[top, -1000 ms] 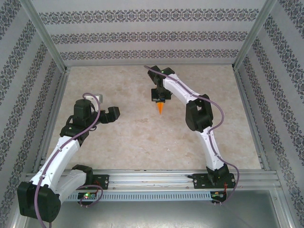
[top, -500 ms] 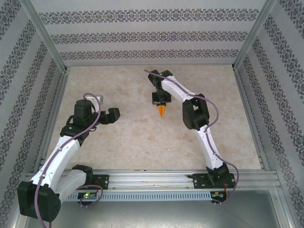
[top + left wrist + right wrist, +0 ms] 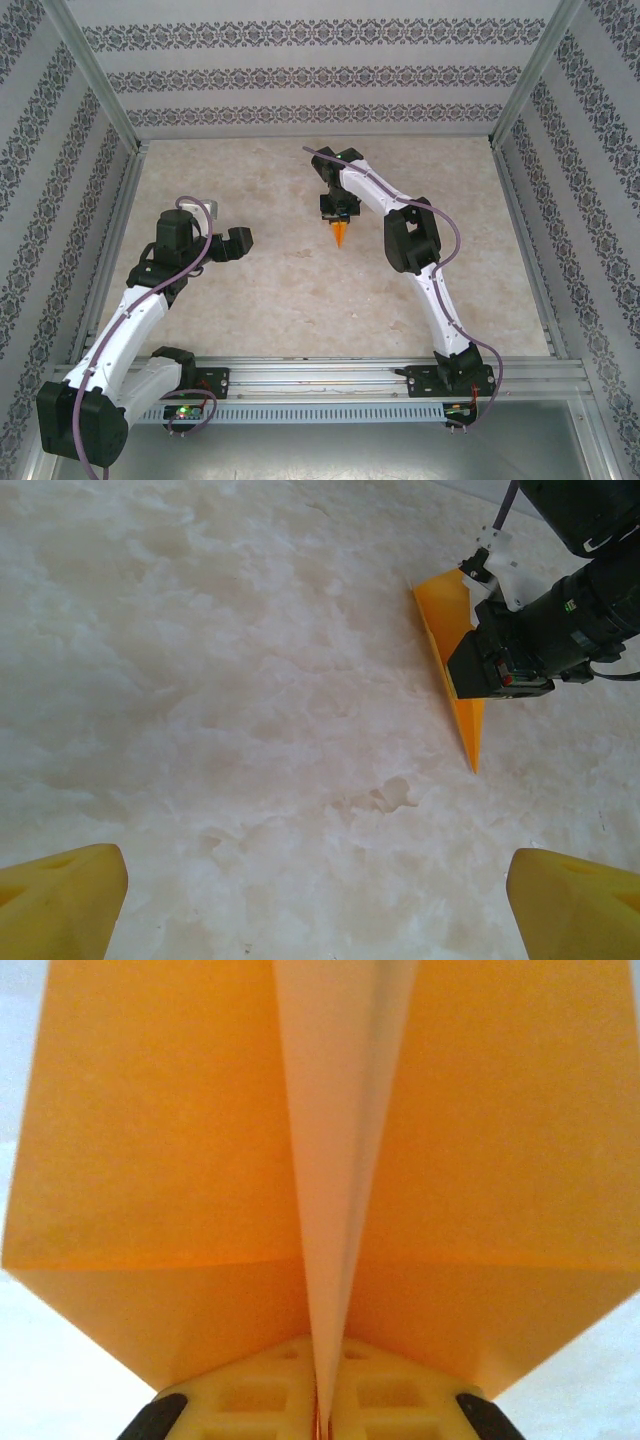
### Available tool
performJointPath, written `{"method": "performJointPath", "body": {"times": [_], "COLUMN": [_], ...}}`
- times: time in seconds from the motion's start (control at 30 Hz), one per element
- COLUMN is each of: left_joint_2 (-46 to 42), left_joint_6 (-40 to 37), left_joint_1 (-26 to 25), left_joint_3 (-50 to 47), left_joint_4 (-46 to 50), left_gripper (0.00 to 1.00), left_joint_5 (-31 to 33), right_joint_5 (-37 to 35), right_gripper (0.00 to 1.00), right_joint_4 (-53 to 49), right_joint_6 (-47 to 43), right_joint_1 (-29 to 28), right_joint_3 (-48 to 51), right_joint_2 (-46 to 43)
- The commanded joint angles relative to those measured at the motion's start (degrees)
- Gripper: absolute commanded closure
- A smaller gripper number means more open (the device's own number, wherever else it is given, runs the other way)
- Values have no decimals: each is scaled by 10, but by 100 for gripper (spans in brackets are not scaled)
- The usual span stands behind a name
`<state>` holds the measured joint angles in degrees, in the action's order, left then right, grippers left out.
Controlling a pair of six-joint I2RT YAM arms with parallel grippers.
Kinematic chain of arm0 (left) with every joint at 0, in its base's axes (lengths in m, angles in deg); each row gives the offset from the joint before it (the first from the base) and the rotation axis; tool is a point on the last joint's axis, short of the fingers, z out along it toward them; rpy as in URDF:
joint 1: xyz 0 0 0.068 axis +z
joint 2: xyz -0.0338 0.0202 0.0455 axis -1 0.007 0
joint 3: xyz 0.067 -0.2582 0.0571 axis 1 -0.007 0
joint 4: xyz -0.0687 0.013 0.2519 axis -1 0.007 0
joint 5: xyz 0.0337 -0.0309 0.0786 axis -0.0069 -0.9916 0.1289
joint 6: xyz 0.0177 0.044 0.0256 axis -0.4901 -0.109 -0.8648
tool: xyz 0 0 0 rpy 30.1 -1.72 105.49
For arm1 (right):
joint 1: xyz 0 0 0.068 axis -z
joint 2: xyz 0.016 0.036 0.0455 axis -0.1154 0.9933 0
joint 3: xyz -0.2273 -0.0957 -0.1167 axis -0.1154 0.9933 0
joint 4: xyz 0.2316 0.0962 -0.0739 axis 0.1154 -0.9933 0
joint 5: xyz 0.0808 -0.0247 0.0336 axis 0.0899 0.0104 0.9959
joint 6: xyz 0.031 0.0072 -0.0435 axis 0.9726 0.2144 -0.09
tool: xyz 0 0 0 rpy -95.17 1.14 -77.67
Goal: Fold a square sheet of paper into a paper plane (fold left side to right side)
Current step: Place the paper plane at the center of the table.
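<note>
The paper plane [image 3: 340,233] is a narrow orange dart with its nose pointing toward the near edge, mid-table. My right gripper [image 3: 338,212] is shut on its middle. In the right wrist view the two pale fingers [image 3: 250,1395] pinch the centre crease, and the orange wings [image 3: 150,1140] spread to both sides. The left wrist view shows the paper plane [image 3: 447,620] from the side, its nose tip low over the table. My left gripper [image 3: 226,224] hovers to the left, well apart from the plane. It stands open, yellow fingertips [image 3: 60,900] wide apart with nothing between them.
The pale marbled tabletop [image 3: 260,290] is ringed by patterned walls [image 3: 320,75] and metal frame posts [image 3: 95,75]. A metal rail [image 3: 320,375] at the near edge carries both arm bases.
The right arm has shifted slightly, bringing the paper plane a little nearer and lower. The left arm has stayed still.
</note>
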<state>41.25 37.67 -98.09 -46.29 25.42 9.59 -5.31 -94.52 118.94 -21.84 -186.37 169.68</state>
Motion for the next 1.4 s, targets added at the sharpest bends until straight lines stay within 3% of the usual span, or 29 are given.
{"method": "performJointPath", "body": {"times": [0.0,0.33,0.7,1.37], "left_joint_2": [-1,-2,-3,6], "left_joint_6": [-18,-21,-20,-14], "left_joint_1": [9,9,9,10], "left_joint_3": [16,21,27,36], "left_joint_4": [15,19,23,16], "left_gripper": [3,3,2,2], "left_joint_5": [-1,0,5,1], "right_joint_5": [2,10,-6,-5], "right_gripper": [88,81,57,57], "right_joint_4": [-1,11,20,8], "right_joint_6": [-3,0,6,-9], "right_joint_1": [3,3,4,-1], "right_joint_3": [13,32,46,50], "right_joint_2": [12,10,-15,-58]}}
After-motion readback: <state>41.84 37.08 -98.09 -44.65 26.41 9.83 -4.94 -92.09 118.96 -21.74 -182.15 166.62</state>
